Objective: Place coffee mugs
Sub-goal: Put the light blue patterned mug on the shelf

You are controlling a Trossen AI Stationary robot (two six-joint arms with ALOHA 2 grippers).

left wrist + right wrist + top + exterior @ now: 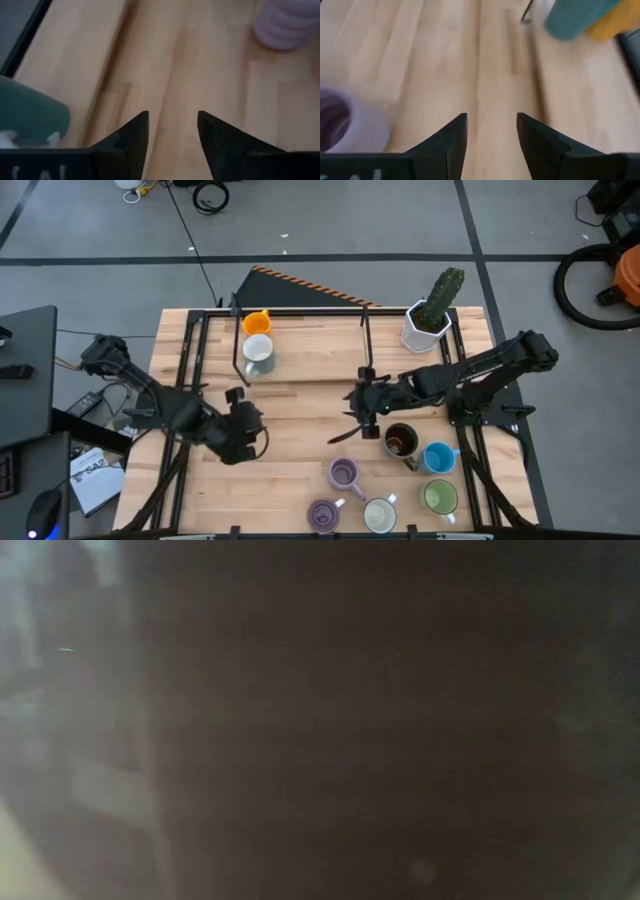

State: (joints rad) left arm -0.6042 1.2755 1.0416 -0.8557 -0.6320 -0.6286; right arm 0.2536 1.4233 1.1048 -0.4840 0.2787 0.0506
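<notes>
An orange mug (pixel 257 322) and a grey-green mug (pixel 258 350) stand at the table's far left-centre; they also show far ahead in the right wrist view, orange mug (pixel 617 20), grey-green mug (pixel 572 20). At the near right stand a dark brown mug (pixel 400 440), a blue mug (pixel 438 457), a green mug (pixel 440 497), a white mug (pixel 380 515) and two purple mugs (pixel 344 473) (pixel 323 515). My left gripper (pixel 172 125) hangs open over bare wood at mid-left (pixel 252 438). My right gripper (pixel 491 127) hangs open over bare wood at the table's middle (pixel 352 415), with a purple mug (pixel 345 125) beside it.
A white angular pot with a green cactus (pixel 430 320) stands at the far right. Black frame rails (pixel 236 345) (pixel 365 330) rise from the table. Something dark and close fills the low view. A purple mug (pixel 285 25) lies ahead of my left gripper.
</notes>
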